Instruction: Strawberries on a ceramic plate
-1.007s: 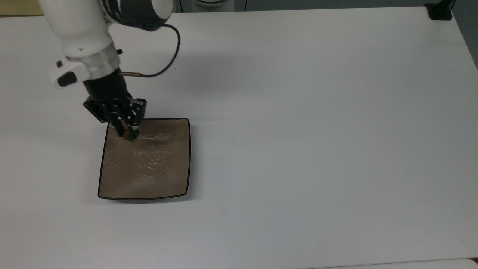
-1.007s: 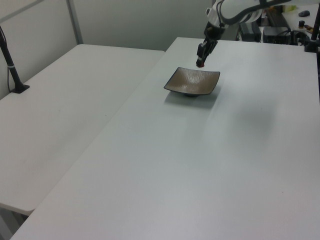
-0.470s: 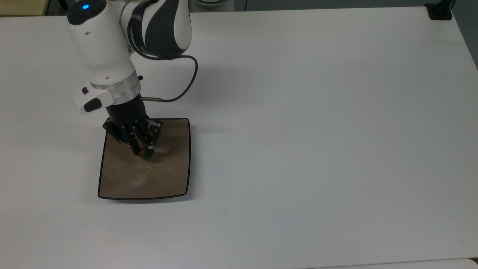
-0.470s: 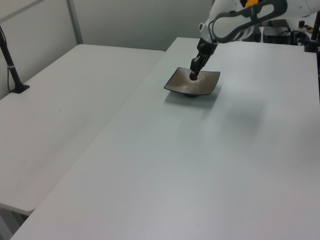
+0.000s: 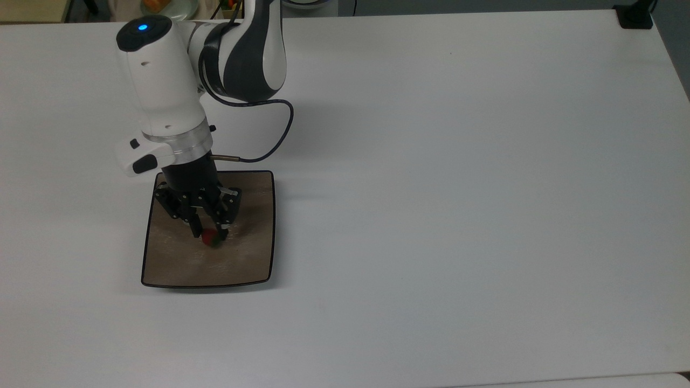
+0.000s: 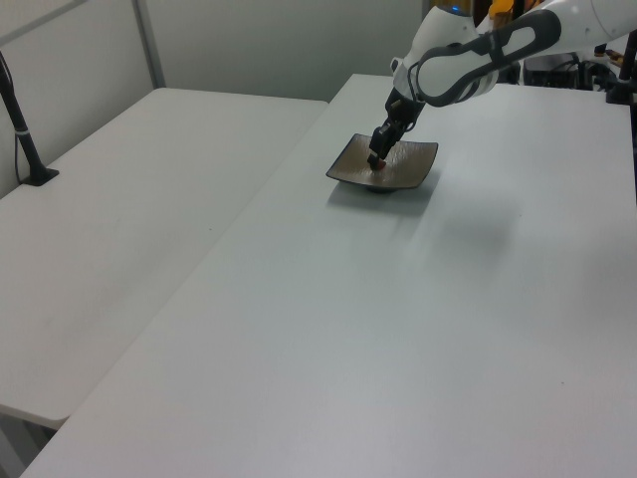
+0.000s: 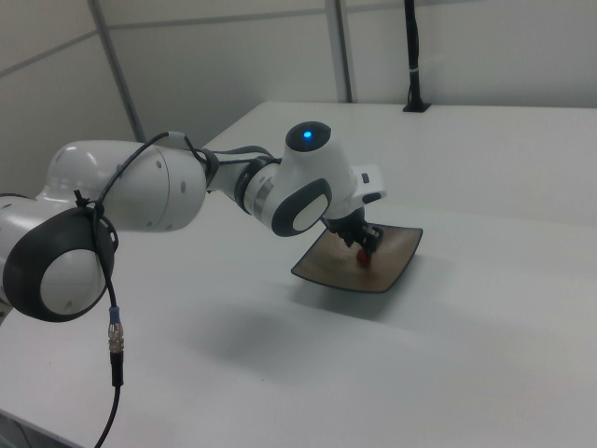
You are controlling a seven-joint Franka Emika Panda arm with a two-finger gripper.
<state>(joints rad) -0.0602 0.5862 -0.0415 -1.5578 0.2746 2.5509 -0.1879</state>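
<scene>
The gripper point(image 5: 209, 235) is down over the plate point(image 5: 253, 258). Its fingers are opening around the strawberry point(image 5: 211, 238), right at the plate's middle.

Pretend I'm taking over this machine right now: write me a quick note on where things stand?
Gripper: opening around the strawberry, low over the middle of the brown plate.
Plate: on the white table, toward the top view's left.
Done: the strawberry has been brought to the plate.
Left: whether it already touches the plate cannot be told; probably finish opening the fingers, then lift the arm away.
</scene>
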